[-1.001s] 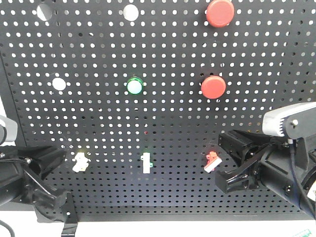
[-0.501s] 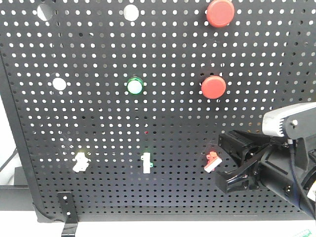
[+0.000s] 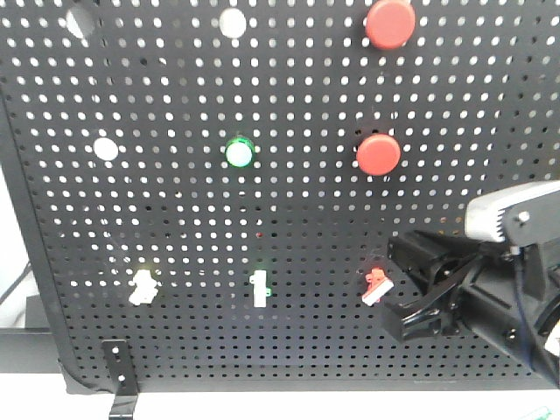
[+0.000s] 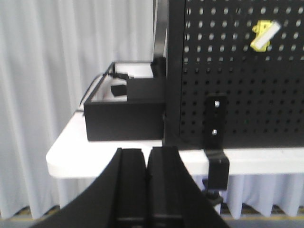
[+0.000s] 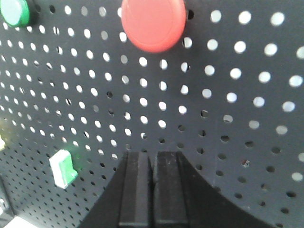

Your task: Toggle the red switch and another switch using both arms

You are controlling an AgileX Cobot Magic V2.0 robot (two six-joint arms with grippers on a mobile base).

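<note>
White curtain folds hang behind everything in the left wrist view, and a white bench [image 4: 142,156] carries the black pegboard [image 3: 175,219] on its bracket [image 4: 216,128]; nearest that camera, the left hand [image 4: 147,164] is clenched, fingers pressed flat together, hanging off the board's left edge and pointed past it at a black box [image 4: 126,114] on the bench; a second ago this arm sat low at the board's left corner beside the yellow-based switch [image 3: 142,286], and it has since dropped out of the front view entirely, which suggests its toggle is done and it is pulling away; the lever's position is too small to read with any certainty; the right hand [image 5: 152,166] is also clenched and has barely moved, its black body low on the right in the front view, just beside the red switch [image 3: 377,285] without clearly touching it; so the red toggle looks like the step in hand; a green-based toggle sits between the other two switches, and further up the board sit a green lamp [image 3: 238,152] and two round red buttons [image 3: 378,154]
</note>
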